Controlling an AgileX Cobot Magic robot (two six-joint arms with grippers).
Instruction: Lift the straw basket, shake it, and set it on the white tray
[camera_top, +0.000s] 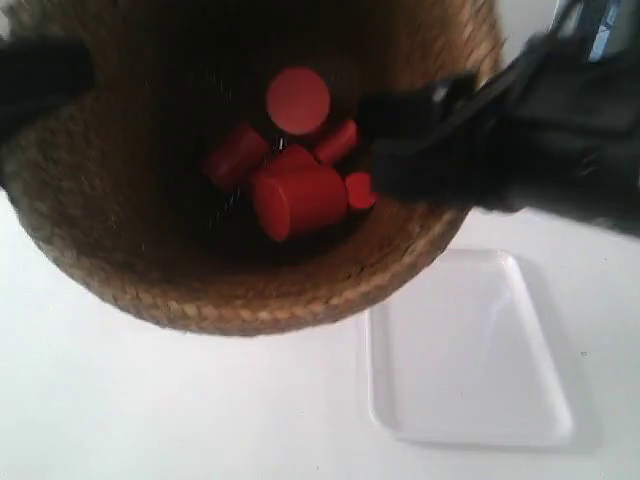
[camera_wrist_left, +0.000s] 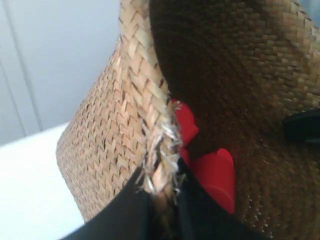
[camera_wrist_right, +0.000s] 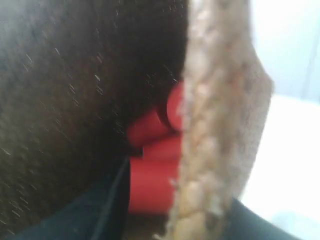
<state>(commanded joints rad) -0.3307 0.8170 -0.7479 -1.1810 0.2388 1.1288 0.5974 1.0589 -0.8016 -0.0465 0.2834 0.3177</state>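
The straw basket (camera_top: 120, 250) is held up in the air and fills most of the exterior view, its dark inside facing the camera. My left gripper (camera_wrist_left: 162, 200) is shut on the basket's frayed rim (camera_wrist_left: 150, 110), one black finger (camera_wrist_left: 120, 215) outside and one inside. My right gripper (camera_wrist_right: 200, 220) is shut on the braided rim (camera_wrist_right: 220, 125) in the same way. In the exterior view a black arm reaches the rim from each side. The white tray (camera_top: 470, 350) lies flat on the table, below and to the right of the basket.
Several red cylinders (camera_top: 298, 195) lie loose in the basket's bottom, also seen as red cylinders (camera_wrist_left: 215, 175) and red cylinders (camera_wrist_right: 150, 185) in the wrist views. The table (camera_top: 150, 400) is white. A pale wall (camera_wrist_left: 60, 60) stands behind.
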